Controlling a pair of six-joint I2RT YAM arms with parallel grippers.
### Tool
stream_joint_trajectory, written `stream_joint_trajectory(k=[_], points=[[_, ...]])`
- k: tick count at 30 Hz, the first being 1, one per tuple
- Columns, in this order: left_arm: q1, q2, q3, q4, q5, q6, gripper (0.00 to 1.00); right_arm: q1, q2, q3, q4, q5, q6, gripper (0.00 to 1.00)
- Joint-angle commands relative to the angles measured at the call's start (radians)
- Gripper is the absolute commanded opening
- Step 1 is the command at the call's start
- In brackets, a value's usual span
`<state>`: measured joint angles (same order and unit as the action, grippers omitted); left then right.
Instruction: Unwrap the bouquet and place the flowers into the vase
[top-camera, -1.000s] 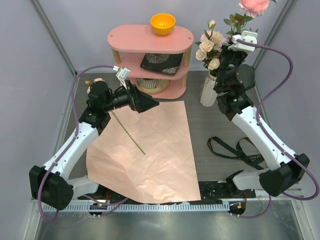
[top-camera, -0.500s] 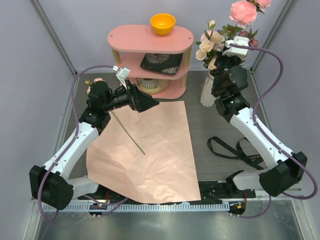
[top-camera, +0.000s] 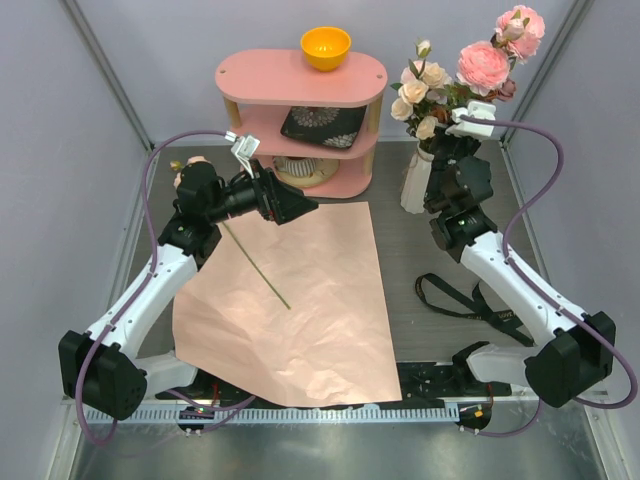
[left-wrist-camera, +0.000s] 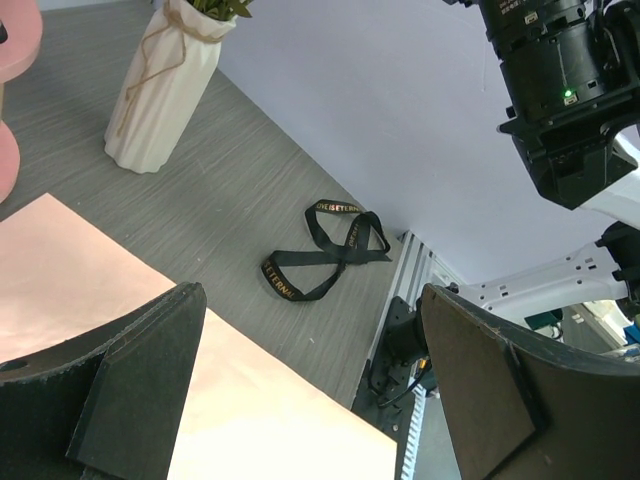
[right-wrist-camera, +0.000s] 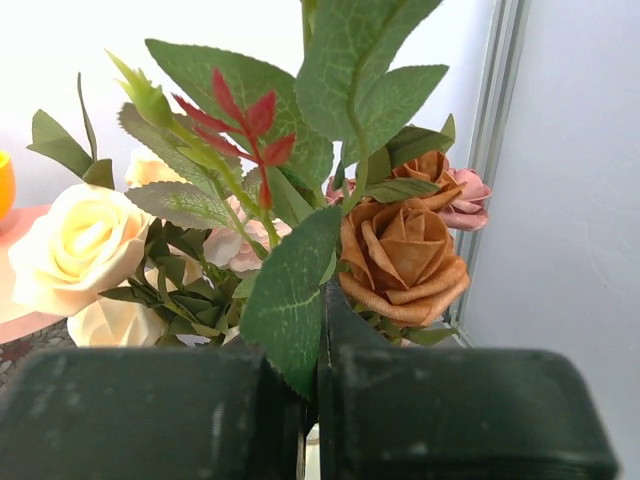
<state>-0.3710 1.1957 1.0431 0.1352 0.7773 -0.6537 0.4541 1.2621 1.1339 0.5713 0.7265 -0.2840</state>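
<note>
The bouquet is undone. Its salmon paper (top-camera: 300, 310) lies flat on the table and its black ribbon (top-camera: 470, 300) lies loose to the right. The white ribbed vase (top-camera: 414, 188) stands at the back right with cream flowers (top-camera: 420, 90) in it. My right gripper (top-camera: 452, 128) is shut on a leafy stalk with pink roses (top-camera: 483, 62), held beside the blooms above the vase. In the right wrist view a leaf is pinched between its fingers (right-wrist-camera: 400, 400) below an orange-brown rose (right-wrist-camera: 400, 250). One stem (top-camera: 258, 268) lies on the paper. My left gripper (top-camera: 292, 207) hangs open and empty over the paper's far edge.
A pink three-tier shelf (top-camera: 250, 75) stands at the back with an orange bowl (top-camera: 326, 46) on top and a dark patterned plate (top-camera: 322, 125) on its middle tier. Slanted enclosure posts rise at both back corners. The left wrist view shows the vase (left-wrist-camera: 165, 85) and ribbon (left-wrist-camera: 325, 250).
My right arm has brought the pink-rose stalk down and leftward toward the vase's blooms. The left arm, paper and loose stem have not moved.
</note>
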Motion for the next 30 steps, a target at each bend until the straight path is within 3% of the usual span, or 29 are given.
stream_joint_trajectory(k=[1,6,17,26,30], points=[[0.004,-0.004,0.023,-0.005,-0.009,0.022,0.93,-0.006,0.005,-0.089,-0.017,0.054,0.037,0.04],[0.004,-0.004,0.023,-0.011,-0.015,0.029,0.93,-0.018,0.02,-0.108,-0.028,0.057,0.078,0.04],[0.004,-0.004,0.023,-0.013,-0.016,0.026,0.93,-0.061,0.039,0.079,-0.148,0.068,0.138,0.01],[0.004,-0.001,0.023,-0.016,-0.019,0.025,0.93,-0.065,0.051,-0.045,-0.166,0.054,0.175,0.02],[0.004,-0.005,0.024,-0.023,-0.027,0.034,0.93,-0.068,0.076,-0.063,-0.194,0.06,0.204,0.07]])
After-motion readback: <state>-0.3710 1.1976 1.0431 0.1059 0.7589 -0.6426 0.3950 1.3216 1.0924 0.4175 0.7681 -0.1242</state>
